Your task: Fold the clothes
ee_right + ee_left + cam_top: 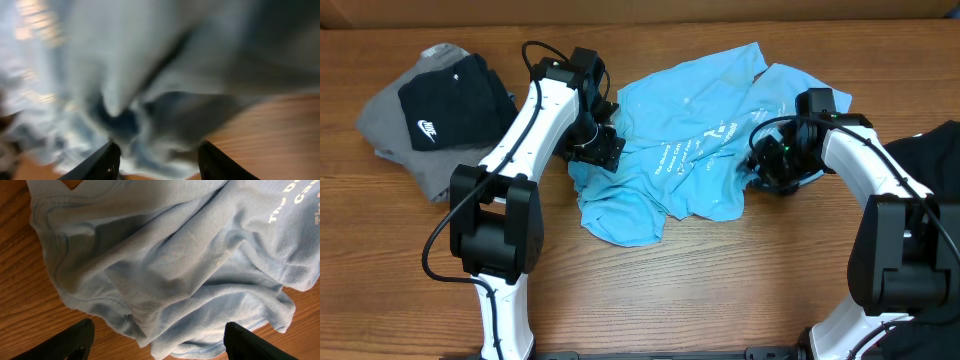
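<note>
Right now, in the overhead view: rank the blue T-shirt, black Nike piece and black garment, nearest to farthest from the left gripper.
1. Blue T-shirt, mid-table, right at the left gripper.
2. Black Nike piece, far left.
3. Black garment, right edge.

Likely a robotics lab: two white robot arms (525,120) mounted at a wood-grain table (720,290)

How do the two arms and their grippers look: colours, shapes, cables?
The left arm and right arm have white rounded shells between bulky black joints, with thin black cables looping alongside. The left gripper and right gripper are black, each with two dark tapered fingers.
</note>
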